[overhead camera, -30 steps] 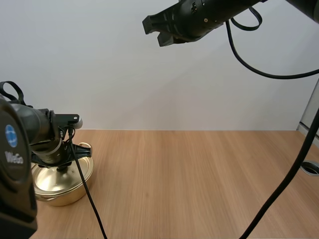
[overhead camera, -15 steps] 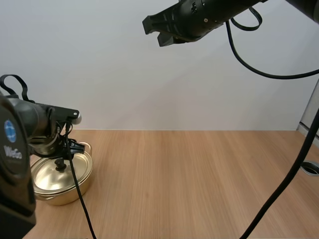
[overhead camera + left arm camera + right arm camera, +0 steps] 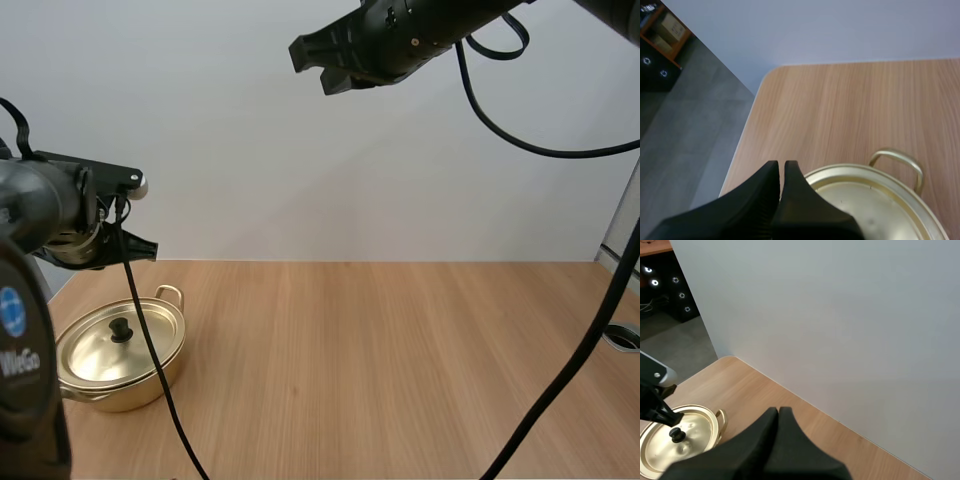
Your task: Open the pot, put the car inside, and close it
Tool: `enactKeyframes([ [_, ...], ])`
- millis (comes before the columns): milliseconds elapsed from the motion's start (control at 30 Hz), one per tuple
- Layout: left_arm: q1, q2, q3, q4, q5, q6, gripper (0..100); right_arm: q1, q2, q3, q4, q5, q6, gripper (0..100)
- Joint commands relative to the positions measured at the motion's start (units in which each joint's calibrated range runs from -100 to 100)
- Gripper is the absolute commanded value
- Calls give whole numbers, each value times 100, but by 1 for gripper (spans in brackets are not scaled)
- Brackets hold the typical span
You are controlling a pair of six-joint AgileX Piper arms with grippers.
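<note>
Pot lower left of frame on table, lid on. My left end effector hangs above it, closed on nothing; right end effector likewise, upper centre. I'd open, centre over knob, descend straight.

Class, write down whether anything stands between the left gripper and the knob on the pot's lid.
Nothing visible does. The left gripper, fingers together, hangs above the pot near its rim; only open air separates it from the knob on the lid.
</note>
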Motion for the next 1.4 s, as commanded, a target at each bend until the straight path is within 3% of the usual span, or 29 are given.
enactKeyframes([
  [0,-1,-151,1,14,-612,-4,0,2,-1,5,-481,7,264,0],
  [133,-1,-419,1,26,-790,-4,0,2,-1,5,-1154,-48,792,0],
  [400,-1,-486,1,-47,-1006,-4,0,2,-1,5,-1640,-48,1218,0],
  [600,-35,-486,115,-1615,-1006,-4,0,2,-1,5,-1515,-109,1236,0],
  [700,-241,-579,285,-1712,-1372,-4,0,2,-1,5,-1568,-45,1236,0],
  [833,-626,-911,767,-1624,-2954,-4,0,2,-1,5,-1821,-10,1236,0],
  [1000,-960,-1526,1691,-1622,-4221,-4,0,2,-10,5,-2160,-10,1320,0],
  [1233,-1285,-2840,3388,-1622,-5253,-4,0,2,-26,159,-2490,-378,1937,0],
  [1367,-1427,-3588,4163,-1634,-5845,-4,0,2,-97,1016,-3074,-1187,2275,0],
])
